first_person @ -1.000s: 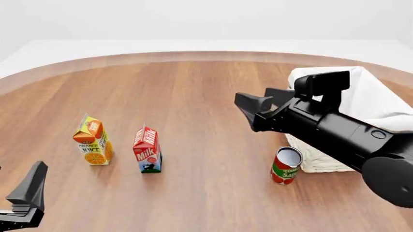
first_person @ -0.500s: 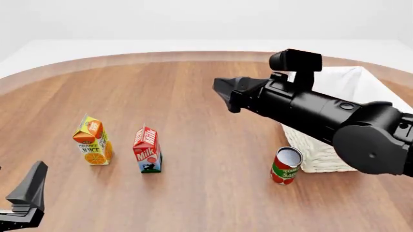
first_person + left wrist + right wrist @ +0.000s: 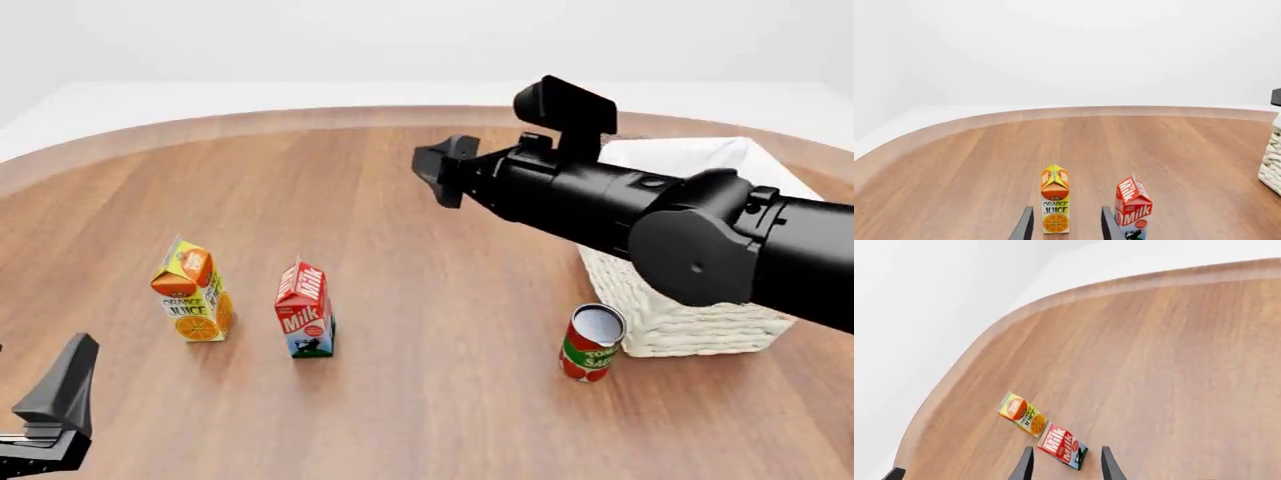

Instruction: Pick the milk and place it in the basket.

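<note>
Swung leftward, right arm's fingers [image 3: 445,172] spread empty toward "Milk" carton [image 3: 304,310] ("ORANGE JUICE" [image 3: 194,291] beside); left fingers [image 3: 1065,225] spread.

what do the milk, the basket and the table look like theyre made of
The milk: looks like printed paperboard, going by its folded gable top and flat printed faces. The basket: cream woven wicker, its weave texture visible, with what seems a white cloth lining. The table: wood-grain surface, smooth and slightly glossy.

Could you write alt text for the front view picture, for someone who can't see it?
A black robot arm reaches from the right across a wooden table, its right hand high above the surface and holding nothing. The milk stands upright beside an orange juice carton; a red can stands by the basket.
</note>
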{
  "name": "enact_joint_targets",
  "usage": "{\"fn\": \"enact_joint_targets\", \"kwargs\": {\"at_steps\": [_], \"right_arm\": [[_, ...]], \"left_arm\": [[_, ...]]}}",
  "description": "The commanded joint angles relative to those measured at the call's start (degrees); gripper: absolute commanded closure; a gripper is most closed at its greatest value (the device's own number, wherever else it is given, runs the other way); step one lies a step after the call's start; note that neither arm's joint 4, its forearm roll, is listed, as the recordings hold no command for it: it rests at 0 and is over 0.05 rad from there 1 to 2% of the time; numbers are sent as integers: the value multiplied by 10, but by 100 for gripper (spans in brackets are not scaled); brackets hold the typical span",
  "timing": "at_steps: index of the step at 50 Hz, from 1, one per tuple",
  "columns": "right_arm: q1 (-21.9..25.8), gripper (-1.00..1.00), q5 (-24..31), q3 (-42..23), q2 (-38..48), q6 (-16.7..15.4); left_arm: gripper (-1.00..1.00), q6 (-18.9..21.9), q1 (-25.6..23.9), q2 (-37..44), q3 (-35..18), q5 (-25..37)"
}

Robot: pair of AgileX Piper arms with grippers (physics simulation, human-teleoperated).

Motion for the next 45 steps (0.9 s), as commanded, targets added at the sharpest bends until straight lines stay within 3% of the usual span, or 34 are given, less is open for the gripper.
{"fn": "enact_joint_targets", "kwargs": {"at_steps": [1, 45], "right_arm": [[0, -100, 18, -39, 39, 28], [26, -100, 60, -172, 189, 63]], "left_arm": [[-100, 0, 0, 0, 0, 0], [-100, 0, 0, 0, 0, 0]]}}
